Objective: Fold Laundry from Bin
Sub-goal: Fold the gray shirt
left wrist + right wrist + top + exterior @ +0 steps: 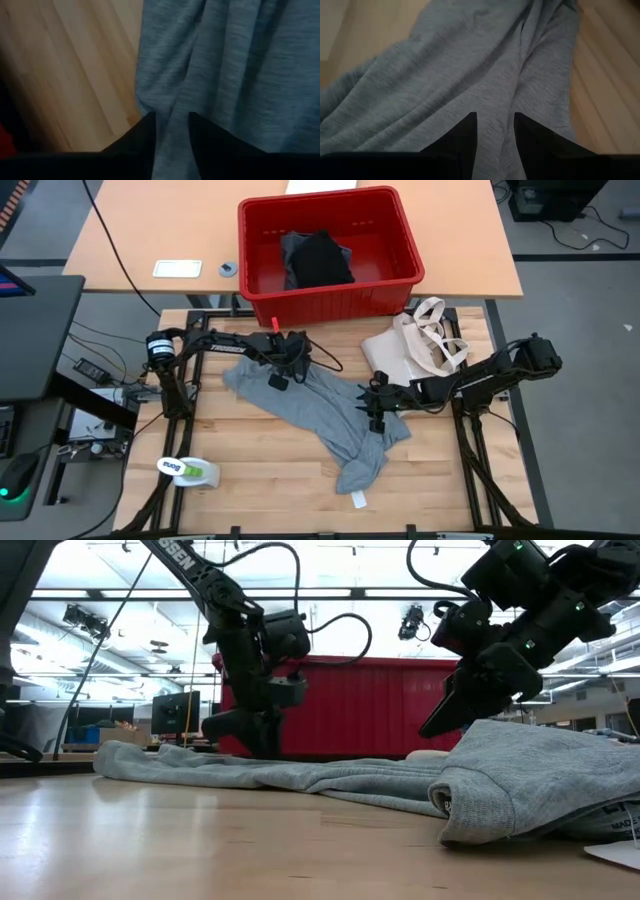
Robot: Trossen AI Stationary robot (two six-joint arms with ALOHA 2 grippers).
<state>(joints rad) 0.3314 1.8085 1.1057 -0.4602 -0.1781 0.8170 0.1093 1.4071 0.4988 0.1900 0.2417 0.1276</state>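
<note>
The light grey T-shirt (320, 415) lies rumpled on the wooden table, stretching from the far left toward the near right. My left gripper (278, 380) is low over the shirt's far left part, fingers open, with cloth (240, 60) showing between them. My right gripper (374, 412) stands open over the shirt's right middle (470, 60), and in the low view its fingertips (432, 730) hang just above the cloth. The red bin (330, 300) stands beyond the table's far edge with a black garment (322, 258) inside. My left gripper comes at the T-shirt's far left part (171, 75) from above, slanting down, with its fingers apart. In the low view its tips (250, 748) reach down to the level of the cloth. Whether they touch it I cannot tell.
A cream tote bag (420, 345) lies at the table's far right, beside my right arm. A white and green bottle (190, 470) lies near the front left corner, and a small white tag (358, 500) near the front edge. Bare wood shows at the near left.
</note>
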